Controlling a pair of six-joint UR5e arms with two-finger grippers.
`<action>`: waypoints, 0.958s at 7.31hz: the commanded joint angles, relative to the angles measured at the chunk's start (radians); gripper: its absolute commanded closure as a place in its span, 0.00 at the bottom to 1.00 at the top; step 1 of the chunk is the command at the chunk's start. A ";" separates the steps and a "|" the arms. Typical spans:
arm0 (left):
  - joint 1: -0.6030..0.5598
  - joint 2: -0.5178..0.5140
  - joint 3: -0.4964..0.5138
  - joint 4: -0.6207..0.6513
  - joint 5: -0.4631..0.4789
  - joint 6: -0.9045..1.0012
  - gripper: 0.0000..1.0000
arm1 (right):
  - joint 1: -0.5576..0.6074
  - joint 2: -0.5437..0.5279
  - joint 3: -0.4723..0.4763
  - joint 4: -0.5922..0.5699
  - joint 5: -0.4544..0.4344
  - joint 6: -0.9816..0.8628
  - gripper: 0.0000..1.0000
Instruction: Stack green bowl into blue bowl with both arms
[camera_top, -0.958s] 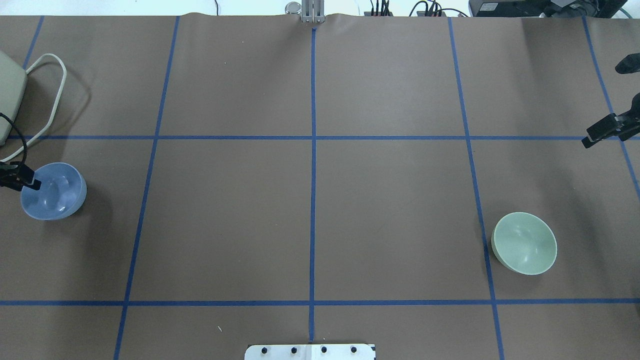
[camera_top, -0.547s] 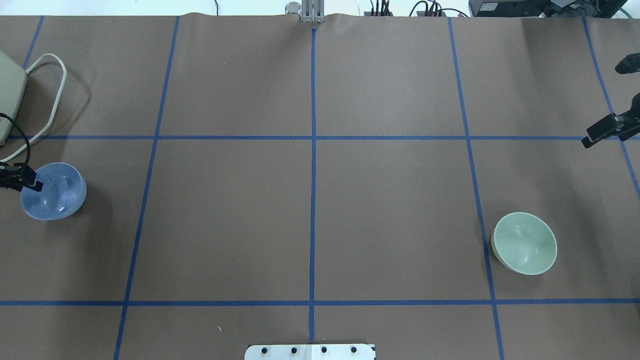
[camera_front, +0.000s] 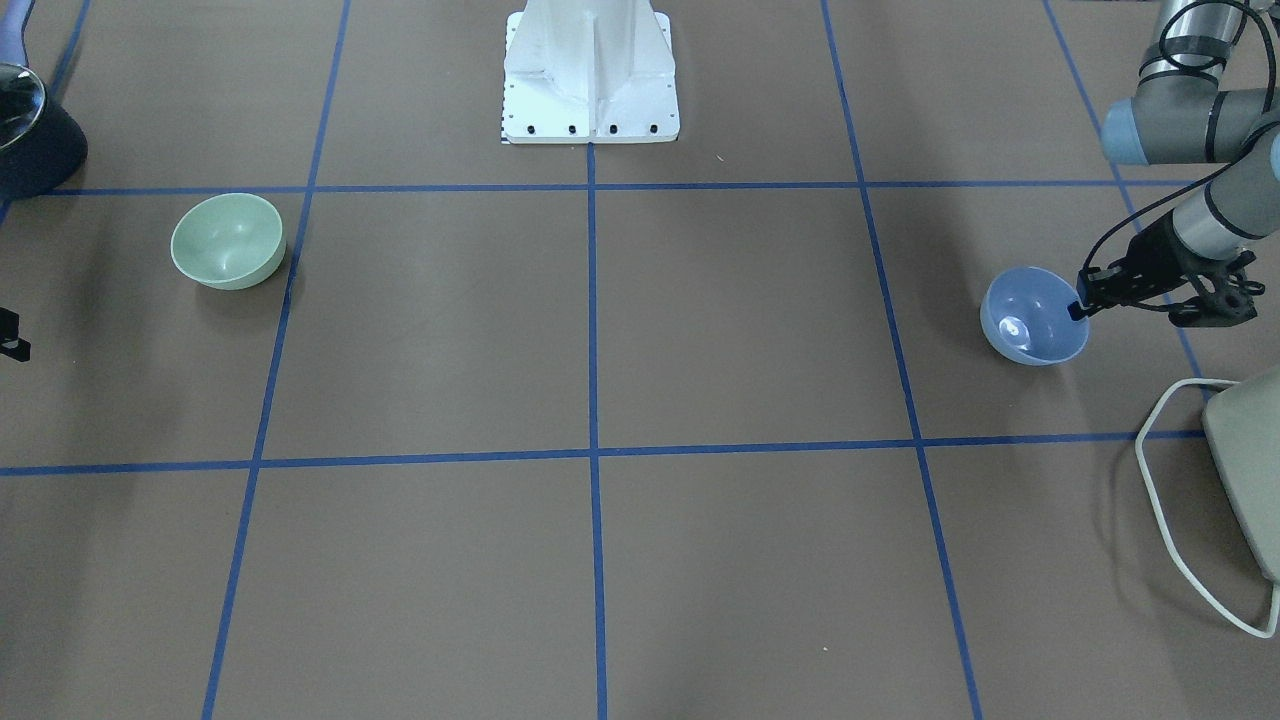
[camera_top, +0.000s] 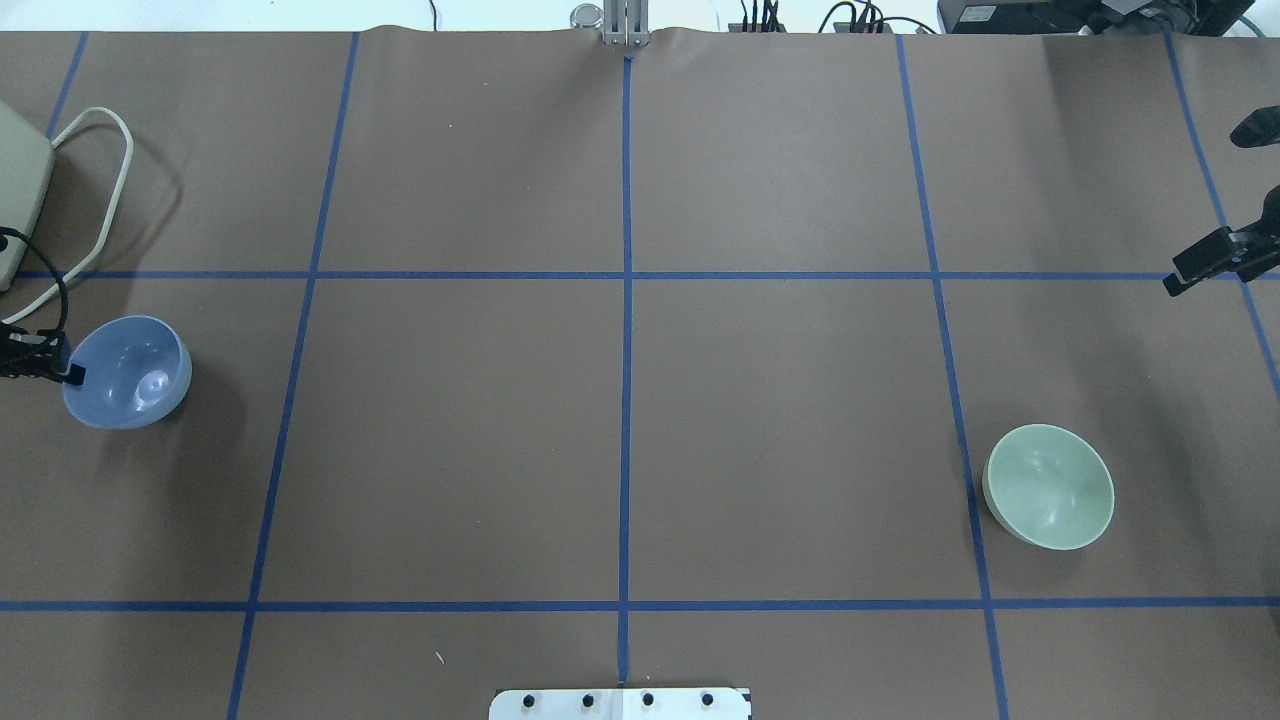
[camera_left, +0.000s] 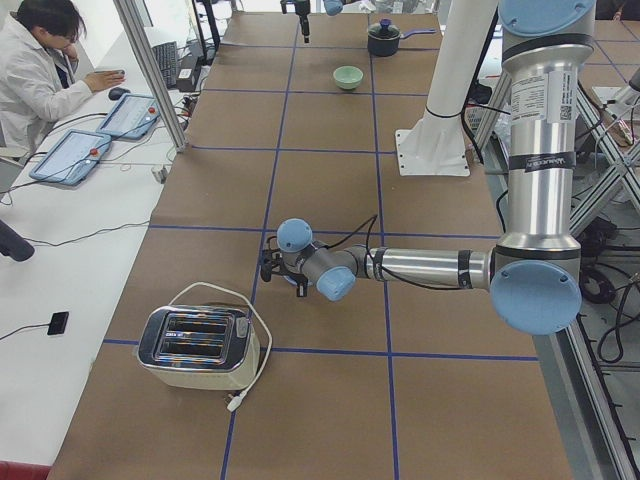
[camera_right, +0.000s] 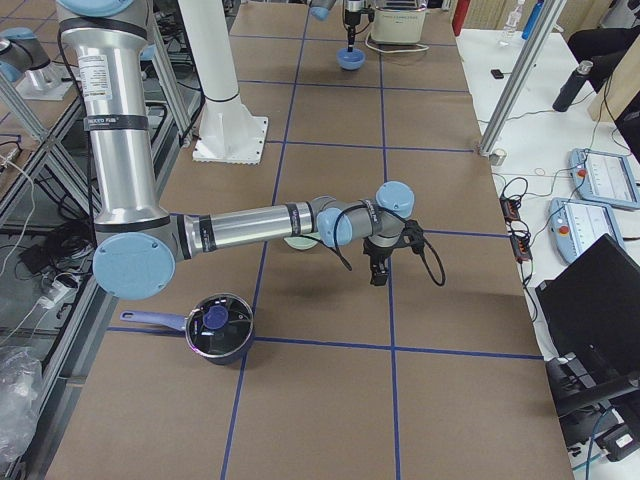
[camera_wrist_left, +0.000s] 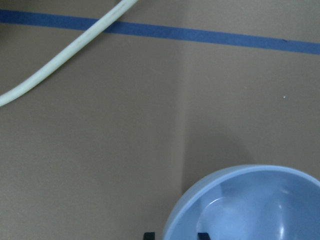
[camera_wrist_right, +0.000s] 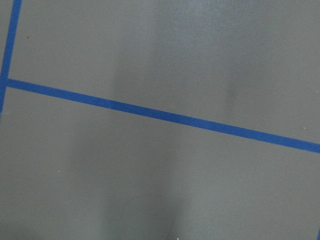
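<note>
The blue bowl (camera_top: 130, 372) sits at the table's left edge; it also shows in the front view (camera_front: 1030, 318) and the left wrist view (camera_wrist_left: 250, 205). My left gripper (camera_top: 68, 373) is shut on its left rim, with one finger inside and one outside. I cannot tell whether the bowl is off the table. The green bowl (camera_top: 1050, 487) stands upright on the right side, also in the front view (camera_front: 228, 240), with nothing near it. My right gripper (camera_top: 1185, 272) hangs at the right edge, well behind the green bowl. Only part of it shows, but it is open.
A toaster (camera_front: 1245, 470) with a looping white cord (camera_top: 110, 130) stands just behind the blue bowl. A black pot with a lid (camera_right: 218, 328) sits at the table's right end. The white pedestal base (camera_front: 590, 70) is at the middle near edge.
The blue bowl has shifted to the right and slightly away in the overhead view, with the left gripper's finger now at its left rim. The right arm and green bowl have not moved.
</note>
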 joint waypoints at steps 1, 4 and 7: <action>0.001 0.000 0.000 -0.004 0.001 -0.001 0.99 | 0.000 0.000 -0.001 0.000 0.000 0.000 0.00; 0.001 -0.027 -0.081 0.010 -0.006 -0.175 0.99 | 0.000 0.000 0.000 0.000 0.000 0.000 0.00; 0.009 -0.092 -0.151 0.030 -0.009 -0.367 0.99 | 0.000 0.000 0.018 0.000 0.002 0.000 0.00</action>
